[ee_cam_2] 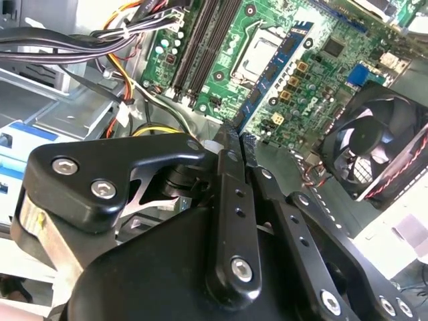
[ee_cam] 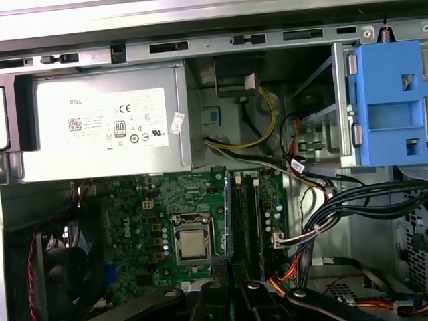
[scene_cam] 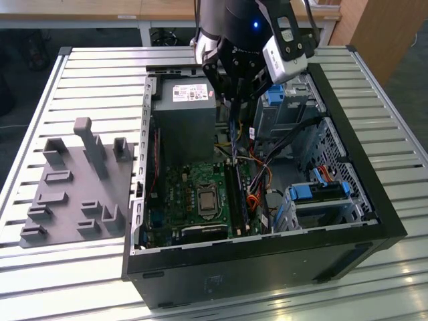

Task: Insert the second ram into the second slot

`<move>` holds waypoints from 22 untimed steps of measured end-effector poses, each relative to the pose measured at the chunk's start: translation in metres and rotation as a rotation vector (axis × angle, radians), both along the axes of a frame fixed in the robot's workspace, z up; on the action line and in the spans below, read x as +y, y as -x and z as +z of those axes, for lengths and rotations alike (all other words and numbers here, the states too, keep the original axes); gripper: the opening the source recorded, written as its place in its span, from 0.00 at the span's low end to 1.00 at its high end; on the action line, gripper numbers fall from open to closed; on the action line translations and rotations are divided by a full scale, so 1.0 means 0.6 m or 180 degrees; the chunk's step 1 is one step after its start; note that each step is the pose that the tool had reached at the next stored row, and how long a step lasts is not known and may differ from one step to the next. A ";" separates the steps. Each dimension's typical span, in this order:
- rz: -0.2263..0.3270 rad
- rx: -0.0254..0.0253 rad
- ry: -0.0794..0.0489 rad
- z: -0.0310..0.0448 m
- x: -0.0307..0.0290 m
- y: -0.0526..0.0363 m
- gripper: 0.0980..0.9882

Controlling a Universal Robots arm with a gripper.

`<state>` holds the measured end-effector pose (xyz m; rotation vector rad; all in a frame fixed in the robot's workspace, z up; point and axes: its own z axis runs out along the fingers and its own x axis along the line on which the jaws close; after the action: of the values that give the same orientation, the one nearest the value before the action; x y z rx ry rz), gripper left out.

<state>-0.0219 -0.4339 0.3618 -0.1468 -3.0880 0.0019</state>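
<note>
Exterior view: tool [scene_cam: 231,100] grips the second ram [scene_cam: 231,130] above the case [scene_cam: 374,180]'s motherboard [scene_cam: 187,194].

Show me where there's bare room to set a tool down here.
Bare table slats lie beyond the gray fixture plate and in front of it, on the exterior view's left of the case. Inside the case it is crowded: cables, motherboard, and the gripper holding the second ram.

Second ram [ee_cam_2: 273,75]: gripped end hidden between the jaws; seen edge-on in the second wrist view, so its faces cannot be made out.
Memory slots [ee_cam: 249,214], ahead of the jaws: too fine to tell which one lines up with the stick.
Fan [ee_cam_2: 374,144], beside the jaws: cut off by the picture's edge.
</note>
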 end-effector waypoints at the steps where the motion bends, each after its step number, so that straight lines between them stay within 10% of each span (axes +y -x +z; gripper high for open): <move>1: 0.0017 0.0000 0.0000 -0.001 -0.0002 -0.001 0.04; 22: 0.0125 0.0000 0.0001 -0.016 -0.0017 -0.002 0.04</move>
<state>-0.0208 -0.4350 0.3519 -0.0863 -3.0903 0.0037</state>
